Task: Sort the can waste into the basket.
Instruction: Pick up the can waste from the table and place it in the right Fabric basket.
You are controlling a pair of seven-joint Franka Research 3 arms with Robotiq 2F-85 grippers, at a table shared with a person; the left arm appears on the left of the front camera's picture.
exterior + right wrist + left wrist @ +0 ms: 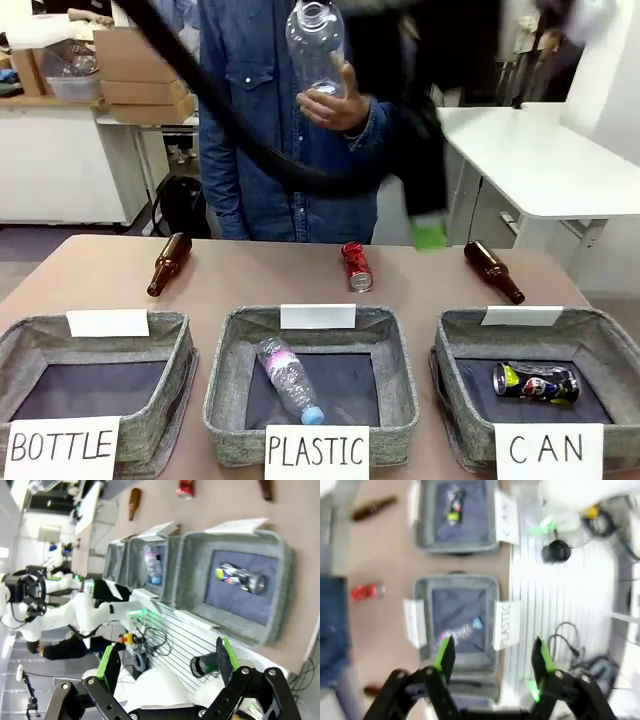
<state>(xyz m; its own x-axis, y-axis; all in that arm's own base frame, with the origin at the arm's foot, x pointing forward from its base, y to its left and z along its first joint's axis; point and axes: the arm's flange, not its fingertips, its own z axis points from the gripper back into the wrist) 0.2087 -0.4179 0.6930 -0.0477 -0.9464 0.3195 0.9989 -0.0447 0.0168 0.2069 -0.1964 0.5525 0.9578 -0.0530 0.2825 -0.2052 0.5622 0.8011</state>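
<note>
Left wrist view: red can (366, 591) lies on bench (385, 545) beyond PLASTIC bin (456, 581), long axis toward person (332, 630), nearer the open, empty left end effector (493, 642) than the open right end effector (167, 647).

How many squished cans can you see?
2. The red can lies on the table, beyond the PLASTIC basket. The black can lies inside the CAN basket. I see no others, though one could be hidden.

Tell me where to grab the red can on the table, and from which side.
Probably best: take the red can across its middle, from straight above. It lies on its side on the table, silver end toward the robot, so its left and right flanks are free to close on.
</note>
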